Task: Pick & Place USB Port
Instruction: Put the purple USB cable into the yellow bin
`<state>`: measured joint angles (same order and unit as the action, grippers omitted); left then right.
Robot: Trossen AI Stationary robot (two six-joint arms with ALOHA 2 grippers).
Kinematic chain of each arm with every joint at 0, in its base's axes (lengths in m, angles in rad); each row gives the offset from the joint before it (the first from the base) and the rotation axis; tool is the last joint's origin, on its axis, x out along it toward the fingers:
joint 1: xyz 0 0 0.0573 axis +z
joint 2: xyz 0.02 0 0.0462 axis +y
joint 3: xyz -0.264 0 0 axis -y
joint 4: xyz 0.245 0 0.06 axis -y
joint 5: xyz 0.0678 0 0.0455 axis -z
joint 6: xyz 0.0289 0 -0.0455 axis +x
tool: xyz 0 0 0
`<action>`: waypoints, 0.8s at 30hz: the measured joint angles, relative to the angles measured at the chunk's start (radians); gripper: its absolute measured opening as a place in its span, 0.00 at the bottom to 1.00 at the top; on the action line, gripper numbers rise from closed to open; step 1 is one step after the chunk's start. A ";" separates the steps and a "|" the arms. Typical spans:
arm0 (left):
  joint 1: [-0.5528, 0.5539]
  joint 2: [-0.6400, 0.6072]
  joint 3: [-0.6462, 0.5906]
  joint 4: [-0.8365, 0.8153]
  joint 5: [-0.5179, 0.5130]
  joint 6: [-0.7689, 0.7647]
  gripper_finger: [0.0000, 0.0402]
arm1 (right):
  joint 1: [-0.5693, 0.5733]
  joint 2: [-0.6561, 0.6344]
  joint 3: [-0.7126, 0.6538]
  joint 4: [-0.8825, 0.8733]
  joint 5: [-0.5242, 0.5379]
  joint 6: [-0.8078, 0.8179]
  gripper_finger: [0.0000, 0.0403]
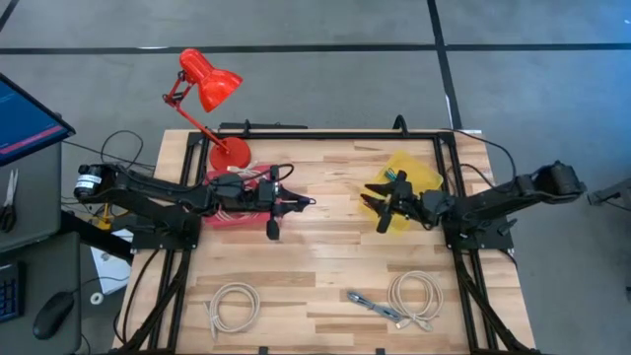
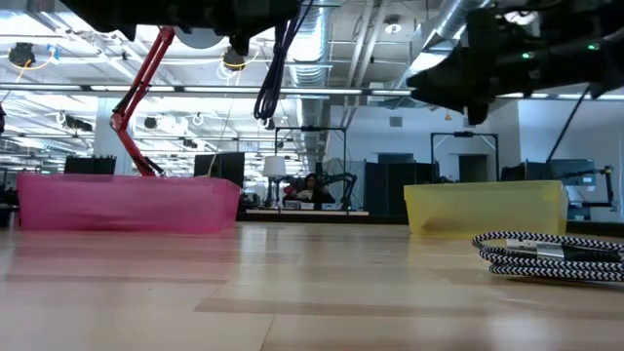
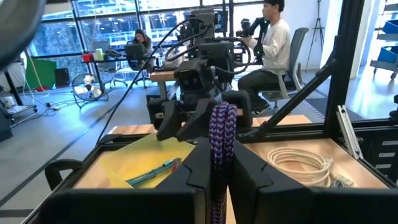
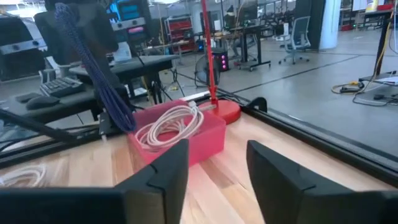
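Note:
My left gripper (image 1: 304,203) is raised just right of the pink bin (image 1: 235,202) and is shut on a dark purple braided cable (image 3: 222,127). The cable hangs in a loop below it (image 2: 276,68) (image 4: 93,62). The pink bin holds a white coiled cable (image 4: 171,124). My right gripper (image 1: 377,208) is open and hovers over the left edge of the yellow bin (image 1: 409,177), touching nothing. Its fingers (image 4: 158,171) point toward the pink bin. The yellow bin holds a few cables (image 3: 155,171). My left gripper pinches the purple braided cable between its two fingers (image 3: 202,162). A doubled stretch of the cable (image 3: 222,146) stands up between them. The cable (image 2: 265,102) is lifted clear of the table and hangs slack below the gripper.
A red desk lamp (image 1: 209,84) stands behind the pink bin. Two white coiled cables (image 1: 235,304) (image 1: 415,293) and a thin grey cable (image 1: 375,306) lie near the table's near edge. A black-and-white braided cable (image 2: 551,255) lies close to the low camera. People sit in the room beyond.

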<state>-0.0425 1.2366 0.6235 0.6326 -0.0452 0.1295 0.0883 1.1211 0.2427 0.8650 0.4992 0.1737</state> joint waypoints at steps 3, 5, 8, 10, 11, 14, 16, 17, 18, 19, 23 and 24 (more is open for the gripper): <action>0.000 0.000 0.000 0.004 0.000 0.000 0.07 | 0.000 0.093 0.062 0.005 -0.005 -0.018 0.43; 0.000 0.000 0.000 0.004 -0.001 0.000 0.07 | 0.002 0.157 0.109 0.006 -0.030 -0.047 0.45; 0.000 0.000 0.000 0.004 -0.002 0.000 0.07 | 0.003 0.250 0.185 0.004 -0.083 -0.053 0.46; 0.000 0.000 0.000 0.004 -0.002 0.000 0.07 | 0.003 0.308 0.243 0.006 -0.110 -0.063 0.47; 0.000 0.000 0.000 0.004 -0.002 -0.001 0.07 | 0.004 0.336 0.269 0.006 -0.118 -0.078 0.48; 0.000 0.000 0.000 0.004 -0.002 -0.004 0.07 | 0.008 0.411 0.352 0.004 -0.147 -0.124 0.48; 0.000 0.000 0.001 0.004 -0.002 -0.006 0.07 | 0.009 0.455 0.406 0.005 -0.173 -0.147 0.48; 0.000 0.000 0.001 0.004 -0.002 -0.007 0.07 | 0.009 0.471 0.427 0.005 -0.185 -0.155 0.47; 0.000 0.000 0.001 0.004 -0.002 -0.007 0.07 | 0.008 0.489 0.448 0.004 -0.194 -0.158 0.47; 0.000 0.000 0.001 0.004 -0.002 -0.007 0.07 | 0.005 0.506 0.470 0.005 -0.209 -0.159 0.47; 0.000 0.000 0.001 0.004 -0.002 -0.007 0.07 | -0.008 0.545 0.523 0.004 -0.260 -0.173 0.46; 0.000 0.000 0.001 0.004 -0.002 -0.007 0.07 | -0.010 0.553 0.532 0.007 -0.274 -0.173 0.46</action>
<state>-0.0425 1.2366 0.6247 0.6368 -0.0475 0.1223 0.0782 1.6738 0.7749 0.8719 0.2255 0.0006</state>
